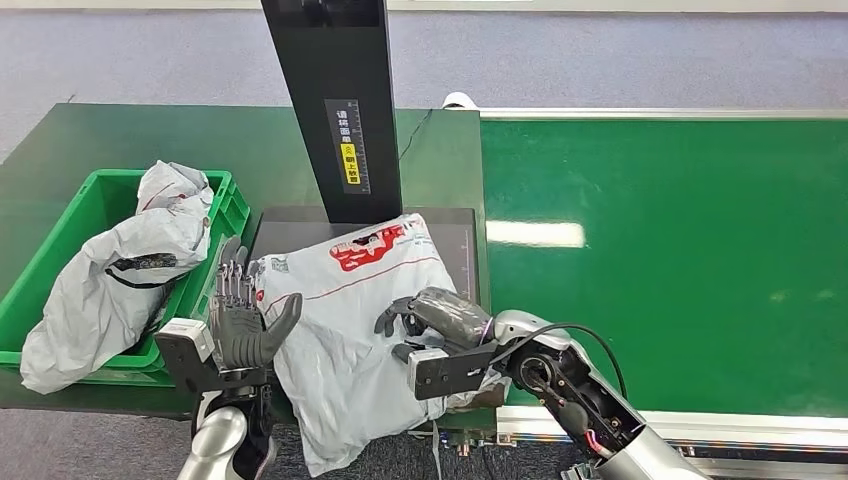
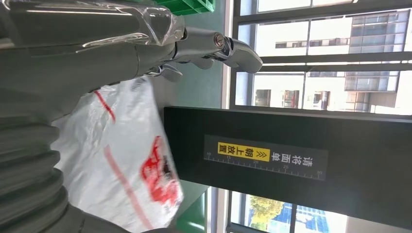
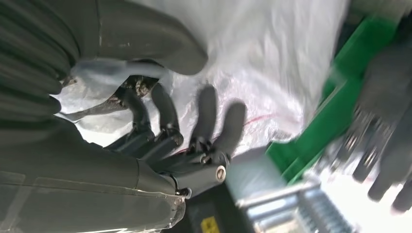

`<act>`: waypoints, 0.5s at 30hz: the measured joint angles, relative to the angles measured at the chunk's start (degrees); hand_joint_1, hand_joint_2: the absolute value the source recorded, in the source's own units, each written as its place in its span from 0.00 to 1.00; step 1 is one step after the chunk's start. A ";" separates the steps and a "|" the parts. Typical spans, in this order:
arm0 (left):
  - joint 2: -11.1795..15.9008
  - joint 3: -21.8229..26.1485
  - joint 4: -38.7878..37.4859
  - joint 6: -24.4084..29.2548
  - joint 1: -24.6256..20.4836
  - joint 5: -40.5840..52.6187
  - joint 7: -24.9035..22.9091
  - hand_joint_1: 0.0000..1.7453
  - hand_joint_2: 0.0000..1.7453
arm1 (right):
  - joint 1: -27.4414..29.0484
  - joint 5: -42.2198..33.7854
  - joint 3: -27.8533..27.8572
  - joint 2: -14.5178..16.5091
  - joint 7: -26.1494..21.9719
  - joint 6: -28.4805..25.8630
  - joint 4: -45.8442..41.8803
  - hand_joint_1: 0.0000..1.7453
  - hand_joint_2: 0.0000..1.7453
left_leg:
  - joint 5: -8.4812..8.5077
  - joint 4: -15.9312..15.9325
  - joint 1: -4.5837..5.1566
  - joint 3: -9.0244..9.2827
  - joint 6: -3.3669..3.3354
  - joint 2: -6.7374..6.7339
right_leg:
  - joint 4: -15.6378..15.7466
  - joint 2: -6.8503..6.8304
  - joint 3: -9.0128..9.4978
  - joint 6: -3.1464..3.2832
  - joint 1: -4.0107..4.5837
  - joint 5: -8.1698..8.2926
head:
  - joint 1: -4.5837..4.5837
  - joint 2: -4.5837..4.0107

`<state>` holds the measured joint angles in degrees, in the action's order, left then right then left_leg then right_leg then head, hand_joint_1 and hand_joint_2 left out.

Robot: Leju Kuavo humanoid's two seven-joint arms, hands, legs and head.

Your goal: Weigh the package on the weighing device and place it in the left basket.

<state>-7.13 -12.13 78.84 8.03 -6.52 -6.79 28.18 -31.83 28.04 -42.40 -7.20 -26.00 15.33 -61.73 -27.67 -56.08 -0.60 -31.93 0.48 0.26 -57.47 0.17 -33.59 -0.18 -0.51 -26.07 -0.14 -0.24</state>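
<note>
The white package (image 1: 350,300) with red print lies across the dark weighing platform (image 1: 452,228) and droops over the table's front edge. My left hand (image 1: 245,320) stands upright at the package's left edge with fingers spread, holding nothing. My right hand (image 1: 435,318) moves palm down over the package's right part. In the right wrist view its fingers (image 3: 204,121) are spread against the white plastic (image 3: 272,63), with the blurred left hand (image 3: 384,121) opposite. The left wrist view shows my left hand (image 2: 145,43) beside the package (image 2: 121,160).
The green basket (image 1: 90,200) stands left of the scale, holding crumpled grey bags (image 1: 110,280). The scale's black column (image 1: 335,100) rises behind the package. A green conveyor belt (image 1: 660,260) runs to the right, with a metal rail along its front.
</note>
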 joint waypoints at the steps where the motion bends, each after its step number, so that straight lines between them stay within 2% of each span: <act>1: 0.00 0.01 0.17 -0.03 0.26 0.10 0.07 0.00 1.00 | 0.03 0.26 0.31 0.01 0.21 -0.87 -0.01 0.01 1.00 | 0.00 0.00 0.00 0.00 0.00 0.00 | 0.00 0.00 0.00 0.00 0.00 0.00 | 0.01 0.00; 12: 0.00 0.27 0.84 -0.13 1.31 0.24 0.19 0.00 1.00 | 0.25 0.91 1.37 0.03 0.66 -2.17 -0.01 0.00 1.00 | 0.00 0.00 0.00 0.00 0.00 0.00 | 0.00 0.00 -0.01 0.00 0.00 0.00 | 0.01 0.00; 15: -0.01 0.40 0.90 -0.26 1.51 0.67 0.20 0.00 1.00 | 0.69 2.31 1.92 0.10 1.81 -4.50 -0.10 0.00 1.00 | 0.00 0.00 0.00 0.00 0.00 0.00 | 0.00 0.00 0.00 0.00 0.00 0.00 | 0.01 0.00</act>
<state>-7.13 -11.73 79.74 7.77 -5.01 -6.12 28.38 -31.14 30.34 -40.49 -7.10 -24.19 10.82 -61.83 -27.67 -56.08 -0.60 -31.93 0.48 0.27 -57.47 0.17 -33.59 -0.18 -0.51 -26.07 -0.13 -0.24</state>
